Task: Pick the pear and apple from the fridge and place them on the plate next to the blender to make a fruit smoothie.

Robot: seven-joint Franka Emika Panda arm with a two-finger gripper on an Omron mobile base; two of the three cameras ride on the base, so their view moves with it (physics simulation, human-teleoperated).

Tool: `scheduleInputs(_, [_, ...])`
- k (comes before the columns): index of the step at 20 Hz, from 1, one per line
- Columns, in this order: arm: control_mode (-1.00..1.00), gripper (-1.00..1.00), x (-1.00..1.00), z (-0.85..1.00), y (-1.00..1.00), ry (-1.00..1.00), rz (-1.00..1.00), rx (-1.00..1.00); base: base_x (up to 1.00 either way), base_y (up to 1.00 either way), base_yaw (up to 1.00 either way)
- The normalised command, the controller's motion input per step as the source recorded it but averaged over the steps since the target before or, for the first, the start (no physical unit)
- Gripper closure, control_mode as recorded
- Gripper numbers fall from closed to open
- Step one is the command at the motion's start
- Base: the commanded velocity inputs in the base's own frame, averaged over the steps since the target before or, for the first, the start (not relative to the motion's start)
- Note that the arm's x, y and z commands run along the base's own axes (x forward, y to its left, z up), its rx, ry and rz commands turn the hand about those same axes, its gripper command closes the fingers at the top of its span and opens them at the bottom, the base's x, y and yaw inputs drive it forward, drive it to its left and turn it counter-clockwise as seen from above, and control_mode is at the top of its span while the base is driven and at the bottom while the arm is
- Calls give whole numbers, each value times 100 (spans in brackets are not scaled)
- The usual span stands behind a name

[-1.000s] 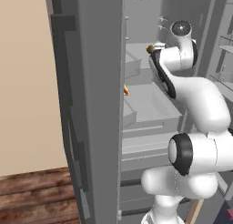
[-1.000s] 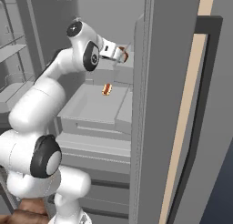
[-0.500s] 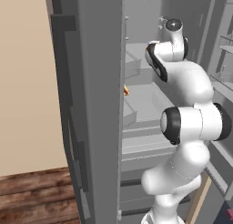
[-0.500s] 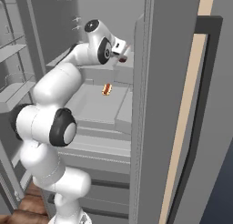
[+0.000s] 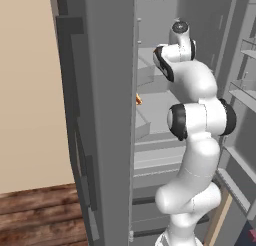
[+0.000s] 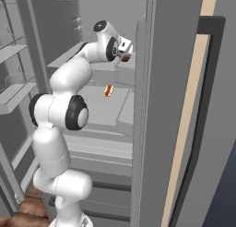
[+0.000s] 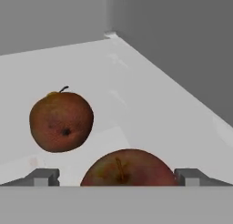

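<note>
In the hand view my gripper (image 7: 116, 176) is open, its two grey fingertips (image 7: 43, 176) standing wide on either side of the dark red apple (image 7: 129, 168). The apple sits between them at the bottom edge, resting on a pale shelf of the fridge (image 7: 150, 104). The brownish-orange pear (image 7: 61, 121) lies on the same shelf, further in and to the left. In the right base view the gripper (image 6: 125, 54) reaches onto the upper shelf of the fridge (image 6: 161, 106), with the apple (image 6: 124, 58) showing as a dark red spot at the hand.
A tiny yellow-orange item (image 6: 108, 90) lies on a lower shelf; it peeks out beside the thick grey door (image 5: 100, 115) as a small orange item (image 5: 138, 99). Door racks (image 5: 245, 90) stand at the right. The fridge's back and side walls (image 7: 182, 36) close in behind the fruit.
The arm's links have swung more upright and deeper into the fridge. The hand stays at the upper shelf with its jaws wide.
</note>
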Motion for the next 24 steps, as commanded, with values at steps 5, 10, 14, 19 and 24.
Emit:
scheduleInputs(5, [-100,100,-4,-56,-14,0,3,0,0,0,0])
scheduleInputs(10, [-100,100,-2,-27,-6,-4,2,0,0,0,0])
scheduleInputs(14, [-100,100,-67,-2,8,-26,3,-1,0,0,0])
scheduleInputs(19, [-100,100,-100,19,54,-53,11,-16,0,0,0])
scheduleInputs(24, [-100,100,-100,61,71,-21,14,-11,0,0,0])
